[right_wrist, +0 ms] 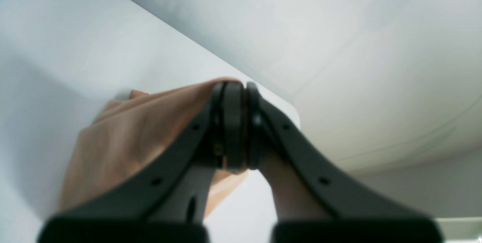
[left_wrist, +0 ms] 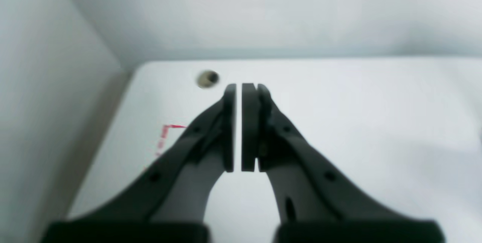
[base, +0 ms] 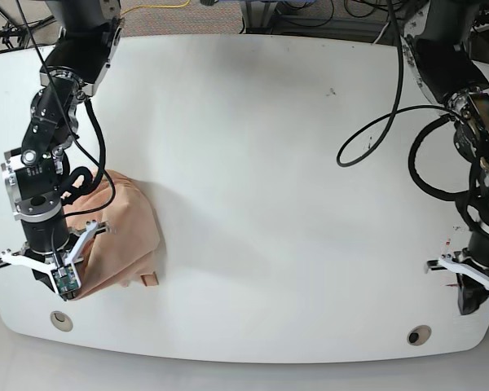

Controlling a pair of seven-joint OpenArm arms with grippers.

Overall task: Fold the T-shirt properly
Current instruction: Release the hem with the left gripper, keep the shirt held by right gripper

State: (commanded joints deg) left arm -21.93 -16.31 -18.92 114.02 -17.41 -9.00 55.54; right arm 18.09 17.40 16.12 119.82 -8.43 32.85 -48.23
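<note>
The peach-pink T-shirt (base: 124,226) lies bunched in a crumpled heap near the table's front left in the base view. My right gripper (base: 63,285) is at the heap's front edge, shut on a fold of the T-shirt (right_wrist: 124,133); in the right wrist view the cloth hangs leftward from the right gripper (right_wrist: 238,84) tips. My left gripper (left_wrist: 239,86) is shut with only a thin slit between its pads and nothing in it. In the base view the left gripper (base: 474,300) hovers at the table's front right edge, far from the shirt.
The white table (base: 269,163) has a round hole (base: 414,335) near the front right, seen also as the hole (left_wrist: 208,79) beyond the left fingertips, and another hole (base: 61,319) at front left. Red tape marks (left_wrist: 165,137) sit by the left gripper. Cables (base: 375,130) trail from the right arm.
</note>
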